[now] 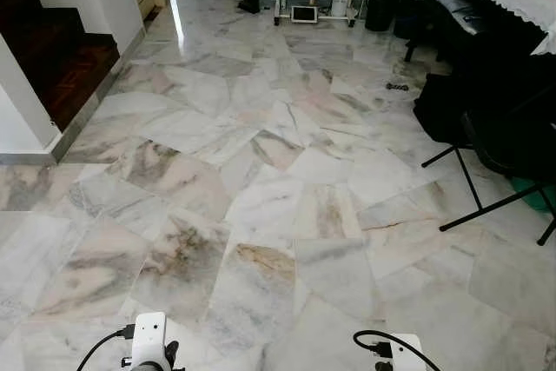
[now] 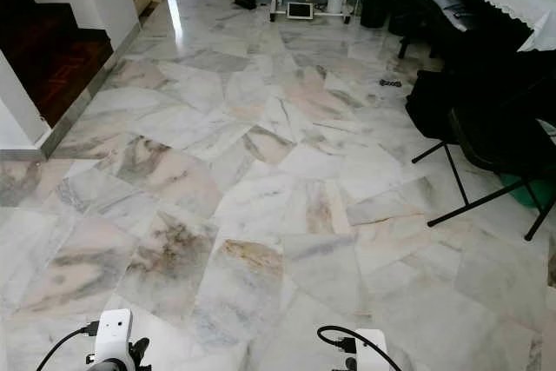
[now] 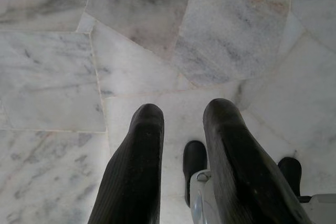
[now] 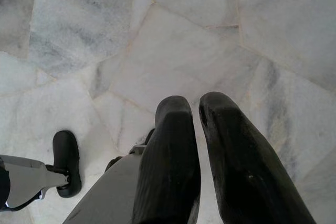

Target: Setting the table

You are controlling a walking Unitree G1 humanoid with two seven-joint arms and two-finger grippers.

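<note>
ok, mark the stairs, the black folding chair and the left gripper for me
stairs [image 1: 61,58], left eye view, on a dark wooden tread.
black folding chair [image 1: 499,141], left eye view, on its seat.
left gripper [image 3: 184,116], left wrist view, midway between its fingertips.
</note>
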